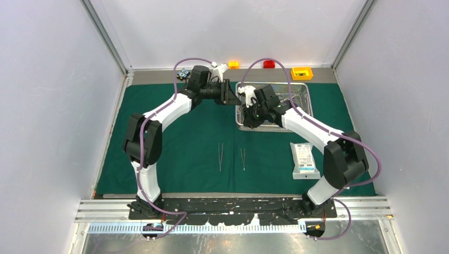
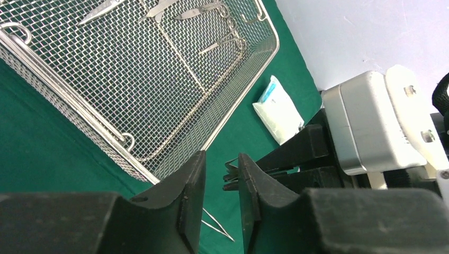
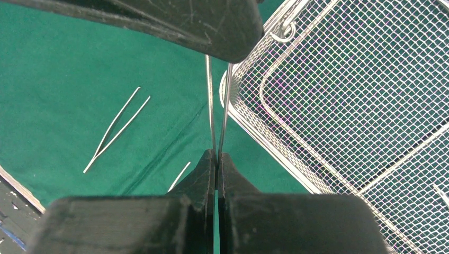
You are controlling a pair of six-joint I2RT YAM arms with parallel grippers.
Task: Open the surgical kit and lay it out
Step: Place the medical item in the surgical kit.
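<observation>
Your left arm (image 1: 159,114) arcs forward and bends inward over the dark green drape (image 1: 174,159). It carries the left gripper (image 2: 221,159) to the left side of the wire-mesh tray (image 2: 132,79). Its jaws stand apart with a narrow gap, and you cannot tell from these views whether they touch anything. Your right arm (image 1: 310,127) reaches diagonally across the tray's near edge, so the right gripper (image 3: 217,154) sits at the tray's near-left corner, facing the left one. Its fingers are pressed together on a pair of tweezers (image 3: 217,106), whose two prongs spread as they run up to the left gripper's dark finger. The two wrists are crowded close here: in the left wrist view the right gripper's black body and white camera housing fill the space just beside your left fingers. The tray rests on the drape toward its far right, with several silver instruments (image 2: 222,39) lying at one end. On the drape nearer you lie long forceps (image 1: 221,156) and, just beside them, a shorter silver tool (image 1: 243,159). A flat white pouch (image 1: 304,160) lies near the right arm's elbow; its printing is too small to read. Beyond the drape, along the back wall, sit an orange block (image 1: 233,64), a red block (image 1: 269,64) and a yellow box (image 1: 302,73).
</observation>
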